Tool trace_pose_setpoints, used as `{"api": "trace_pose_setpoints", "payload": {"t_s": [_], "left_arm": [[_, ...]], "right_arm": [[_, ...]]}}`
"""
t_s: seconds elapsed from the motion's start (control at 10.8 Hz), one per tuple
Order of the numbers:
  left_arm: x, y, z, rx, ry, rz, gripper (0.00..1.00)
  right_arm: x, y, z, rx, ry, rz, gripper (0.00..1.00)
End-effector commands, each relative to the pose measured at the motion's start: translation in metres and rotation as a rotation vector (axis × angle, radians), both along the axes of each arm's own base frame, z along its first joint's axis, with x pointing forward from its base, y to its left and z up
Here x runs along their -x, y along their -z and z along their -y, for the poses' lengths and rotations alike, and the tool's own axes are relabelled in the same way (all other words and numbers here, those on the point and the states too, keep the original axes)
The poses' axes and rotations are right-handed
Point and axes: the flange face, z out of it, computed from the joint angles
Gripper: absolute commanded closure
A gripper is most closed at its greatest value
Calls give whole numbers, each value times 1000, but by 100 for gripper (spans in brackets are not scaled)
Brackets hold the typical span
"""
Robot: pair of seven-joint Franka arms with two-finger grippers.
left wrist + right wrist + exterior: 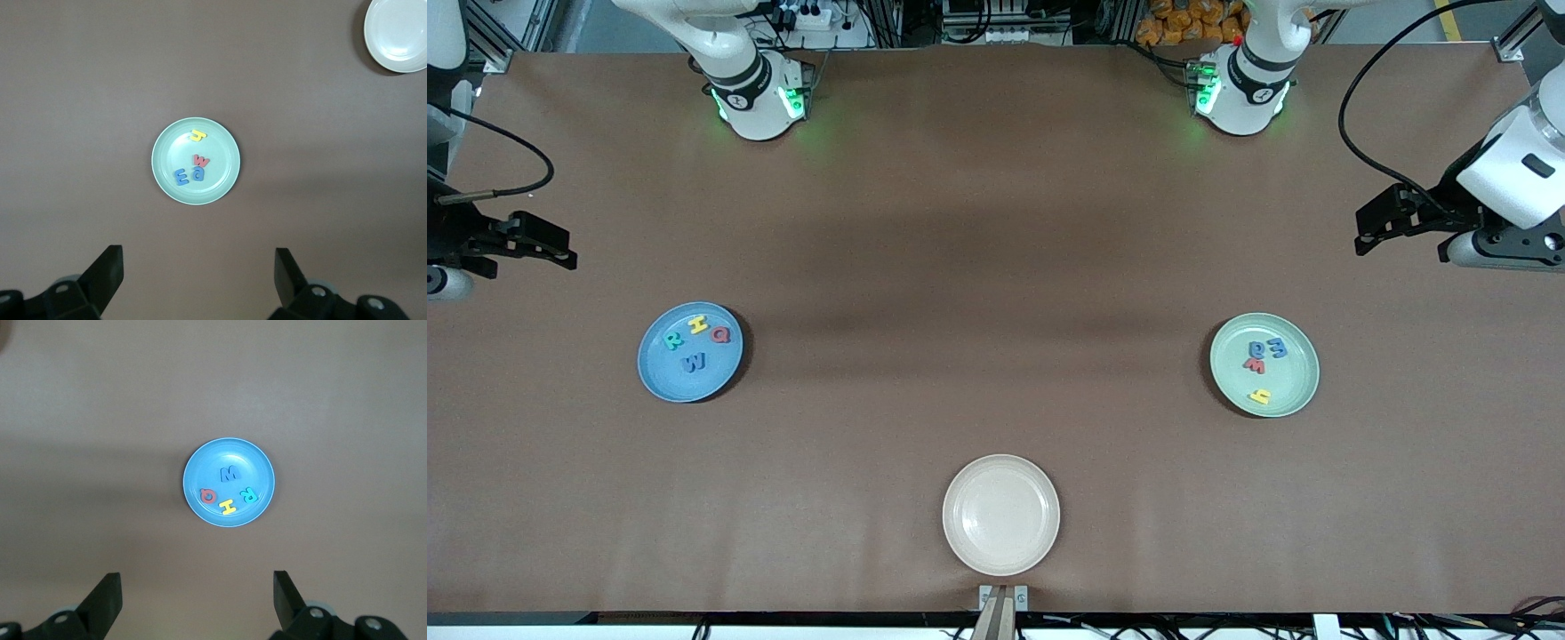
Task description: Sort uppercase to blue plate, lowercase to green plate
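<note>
Front view shows the sorting laid out plainly on the brown table [996,267]. The blue plate [660,378] sits toward the right arm's end, and on it lie the four capitals: the teal R [673,340], the yellow H [697,323], the red Q [720,335] and the blue W [694,362], the W nearest the front camera, the other three in a loose row farther from it. None of them touches the rim.

Toward the left arm's end sits the green plate [1294,391]. It holds the small letters: the two blue rounded ones [1267,348] side by side, the red w [1255,364] close against one of them, and the yellow y-like letter [1260,396] apart from that cluster, nearer the front camera.

A cream plate [1001,514] rests between the two coloured plates, close to the table's front edge.

Both arms wait, drawn back to the table's ends. The right gripper [197,597] hangs high over the table with the blue plate below it, its fingers [107,597] spread wide with nothing between them. The left gripper [198,273] hangs likewise above the green plate, fingers [288,270] spread wide and holding nothing.
</note>
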Motion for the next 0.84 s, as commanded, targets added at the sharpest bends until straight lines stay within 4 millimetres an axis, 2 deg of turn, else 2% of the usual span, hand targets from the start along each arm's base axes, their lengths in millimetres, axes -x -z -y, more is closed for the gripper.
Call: {"api": "trace_pose_setpoints", "payload": {"t_s": [0.0,0.28,0.74], "left_arm": [[5,-6,0,10,18,-1,0],[3,-6,-12,10,1,-1,0],[1,-4,-14,6,-5,-5,0]], "right_arm": [[-1,-3,1,7,7,2,0],[0,-4,0,6,6,2,0],[0,0,0,7,4,-11,0]]}}
